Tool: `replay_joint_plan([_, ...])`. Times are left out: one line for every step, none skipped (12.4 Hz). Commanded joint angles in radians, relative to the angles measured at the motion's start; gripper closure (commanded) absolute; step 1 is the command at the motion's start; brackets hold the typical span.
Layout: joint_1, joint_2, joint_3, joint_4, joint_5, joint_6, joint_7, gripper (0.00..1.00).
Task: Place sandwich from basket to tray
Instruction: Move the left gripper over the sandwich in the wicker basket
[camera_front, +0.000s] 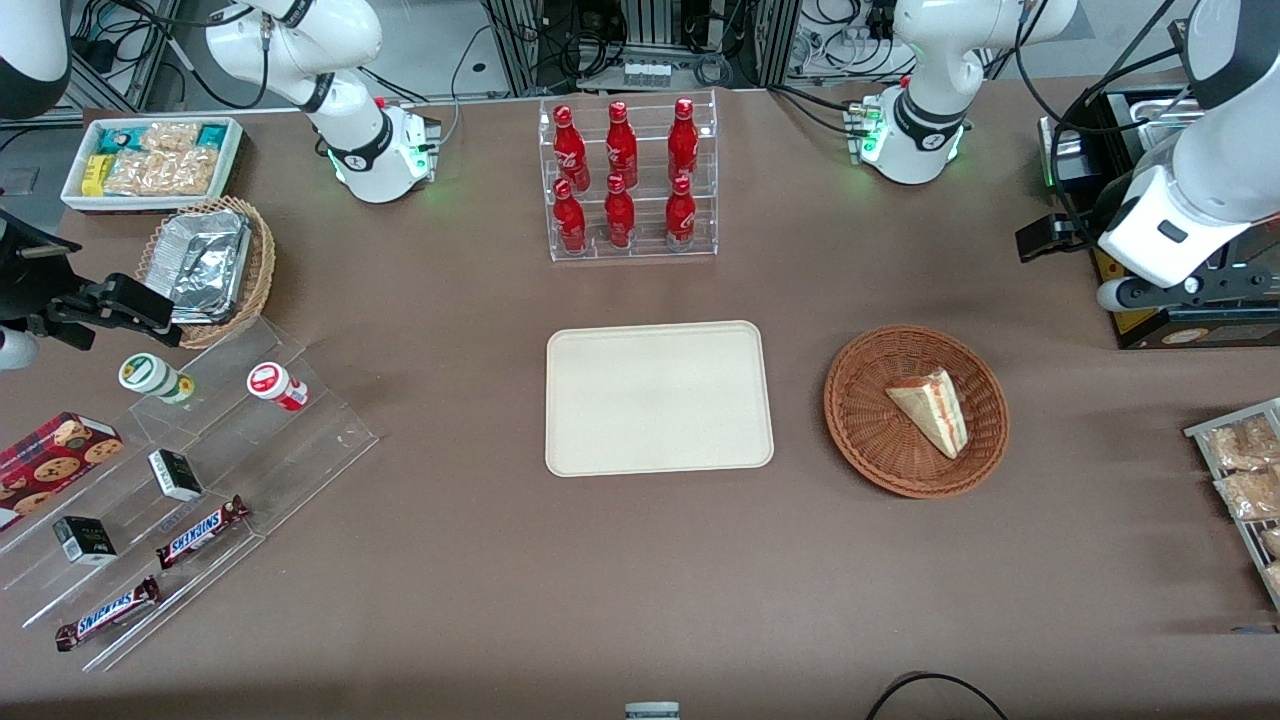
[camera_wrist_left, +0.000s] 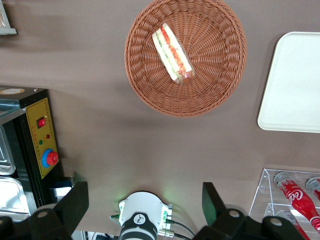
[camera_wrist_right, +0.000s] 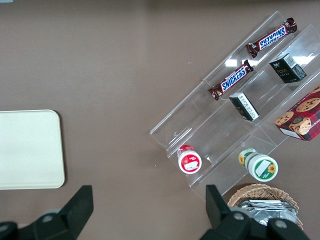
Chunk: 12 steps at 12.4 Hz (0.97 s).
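The sandwich (camera_front: 934, 408) (camera_wrist_left: 173, 53), a pale bread wedge with red and green filling, lies in the round reddish-brown wicker basket (camera_front: 868, 432) (camera_wrist_left: 220, 75). Beside the basket, nearer the table's middle, lies the flat cream tray (camera_front: 658, 398) (camera_wrist_left: 295, 90), with nothing on it. My left gripper (camera_front: 1050, 236) (camera_wrist_left: 144, 201) hangs well above the table toward the working arm's end, farther from the front camera than the basket and apart from it. Its two dark fingers (camera_wrist_left: 75, 200) stand wide apart, open, with nothing between them.
A clear rack of red cola bottles (camera_front: 628, 178) (camera_wrist_left: 295, 192) stands farther from the front camera than the tray. A black box with a yellow panel (camera_wrist_left: 42, 145) sits near the working arm's base (camera_front: 912, 130). Snack packets (camera_front: 1240, 465) lie at the table's working-arm end.
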Motion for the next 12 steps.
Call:
replay_joint_plan([-0.01, -0.009, 0.011, 0.017, 0.005, -0.015, 0.014, 0.0])
replay_joint_plan([-0.01, -0.007, 0.009, 0.012, 0.003, -0.011, 0.014, 0.0])
replay_joint_plan([-0.01, 0.003, 0.009, 0.003, 0.005, -0.011, 0.014, 0.0])
replay_joint_plan([-0.006, 0.018, 0.011, -0.015, 0.003, -0.008, 0.014, 0.0])
replay_joint_plan([-0.006, 0.025, 0.011, -0.055, 0.003, 0.038, 0.012, 0.0])
replay_joint_plan([-0.008, 0.031, 0.009, -0.093, 0.003, 0.073, 0.012, 0.0])
replay_joint_plan([-0.01, 0.037, 0.009, -0.136, 0.0, 0.122, 0.012, 0.0])
replay_joint_plan([-0.014, 0.042, 0.009, -0.187, 0.0, 0.193, 0.012, 0.0])
replay_joint_plan([-0.014, 0.042, 0.008, -0.233, 0.003, 0.255, 0.012, 0.0])
replay_joint_plan([-0.014, 0.042, 0.008, -0.279, 0.003, 0.309, 0.012, 0.0])
replay_joint_plan([-0.014, 0.04, 0.008, -0.326, 0.003, 0.374, 0.012, 0.0])
replay_joint_plan([-0.014, 0.039, 0.008, -0.374, 0.003, 0.44, 0.012, 0.0])
